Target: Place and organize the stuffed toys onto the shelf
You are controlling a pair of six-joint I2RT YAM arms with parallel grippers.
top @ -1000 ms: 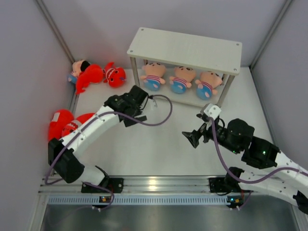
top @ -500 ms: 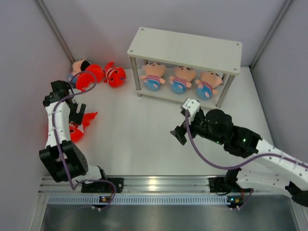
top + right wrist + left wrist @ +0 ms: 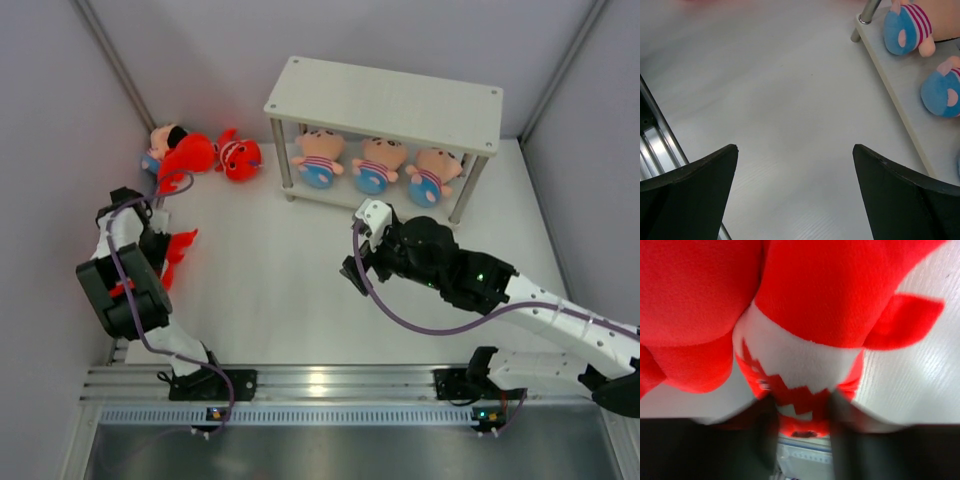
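The left claw has swung from mid-tabletop out to the 9 o'clock edge. It now sits right over a red shark, its blurred fingers parted on either side of the white toothy mouth, with no pinch that I can see yet. The right claw has drifted toward the centre, spread wide and holding nothing above the bare tabletop. Three dolls already line the lower tier of the shelf at 12 o'clock, and its top tier is bare. Loose toys lie at 10 o'clock. The sharks look to be next, probably for the top tier.
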